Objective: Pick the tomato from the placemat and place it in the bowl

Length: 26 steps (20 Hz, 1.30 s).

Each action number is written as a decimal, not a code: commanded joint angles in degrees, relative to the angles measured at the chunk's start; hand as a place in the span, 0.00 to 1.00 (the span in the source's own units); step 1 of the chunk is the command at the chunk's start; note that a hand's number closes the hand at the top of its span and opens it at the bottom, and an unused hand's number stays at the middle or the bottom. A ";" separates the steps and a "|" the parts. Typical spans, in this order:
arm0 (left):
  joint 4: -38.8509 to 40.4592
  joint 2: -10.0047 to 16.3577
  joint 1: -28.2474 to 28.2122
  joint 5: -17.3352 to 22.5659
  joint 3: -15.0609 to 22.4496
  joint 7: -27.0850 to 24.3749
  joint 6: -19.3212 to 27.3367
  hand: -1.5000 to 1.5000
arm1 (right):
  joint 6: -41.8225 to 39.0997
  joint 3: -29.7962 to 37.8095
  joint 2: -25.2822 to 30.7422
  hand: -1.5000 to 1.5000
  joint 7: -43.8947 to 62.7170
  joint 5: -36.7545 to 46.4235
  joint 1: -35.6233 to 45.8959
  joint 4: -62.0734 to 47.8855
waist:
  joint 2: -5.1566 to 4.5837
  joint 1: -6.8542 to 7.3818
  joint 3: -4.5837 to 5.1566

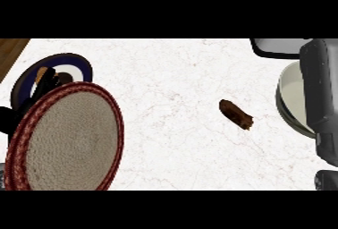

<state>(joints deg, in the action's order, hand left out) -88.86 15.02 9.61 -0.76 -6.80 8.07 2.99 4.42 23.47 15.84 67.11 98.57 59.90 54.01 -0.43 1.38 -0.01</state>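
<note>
No tomato shows anywhere in the head view. The round woven placemat [66, 138] with a dark red border lies at the lower left, and its top is bare. A pale bowl [290, 100] with a dark rim sits at the right edge, half hidden. My right hand [321, 89] is a dark bulk close to the camera, over the bowl's right part; what it holds, if anything, is hidden. My left hand [40, 85] rests at the left edge behind the placemat, fingers straight and pointing up.
A dark blue plate [73, 65] with a white ring lies behind the placemat, partly covered by my left hand. A brown oblong piece of food [236, 114] lies on the white marble counter [171, 76]. A black-rimmed object [277, 48] sits top right.
</note>
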 commanded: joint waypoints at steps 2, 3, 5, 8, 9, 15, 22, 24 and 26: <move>-4.20 -0.42 -1.66 -0.94 0.59 3.08 1.28 0.50 | 8.18 4.34 0.74 1.00 4.72 -1.33 -5.23 1.96 | 0.44 -0.72 -0.07; 0.03 -0.27 0.09 -0.25 -0.28 -0.50 0.24 0.50 | 11.11 5.70 2.01 1.00 3.16 -1.96 -4.87 0.04 | 0.04 -0.77 -0.03; -1.81 0.23 -0.10 -0.36 -0.80 0.90 0.65 0.50 | 10.76 7.39 3.38 1.00 0.58 -3.33 -7.19 1.49 | 0.28 -1.09 -0.04; -2.87 1.27 -0.84 0.49 -1.46 2.87 -0.63 0.50 | 15.02 8.85 3.34 1.00 -2.50 -4.90 -10.80 0.71 | 0.30 -0.82 -0.05; -1.26 -1.80 -2.73 -1.30 0.70 -0.51 0.88 0.50 | 12.71 9.47 5.00 1.00 -2.96 -5.58 -8.97 0.39 | 0.29 -0.92 -0.01; -0.19 -0.38 -2.00 -0.18 -1.37 -0.73 0.11 0.50 | 7.53 18.13 2.92 1.00 -0.44 -10.82 -16.00 -3.77 | 0.39 -1.49 -0.03; 1.28 -1.64 -2.83 -1.07 -1.08 -3.62 0.11 0.50 | 14.56 19.74 -0.25 0.00 -12.73 -22.54 -21.83 0.64 | 0.41 -1.44 0.00; -2.06 -0.38 -1.34 -1.25 -1.37 2.16 0.82 0.50 | 16.88 20.44 -0.62 0.00 -15.69 -25.49 -22.90 6.85 | 0.61 -1.82 -0.03; -3.94 -0.22 -3.99 -0.40 -1.34 1.60 -0.32 0.50 | 24.14 20.61 -3.45 0.00 -16.12 -26.26 -22.27 11.19 | 0.87 -1.33 -0.07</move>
<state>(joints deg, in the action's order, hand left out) -90.44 14.74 7.34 -1.37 -8.28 8.59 2.94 19.62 43.31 15.36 53.34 76.05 38.77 59.65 0.18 -0.26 -0.05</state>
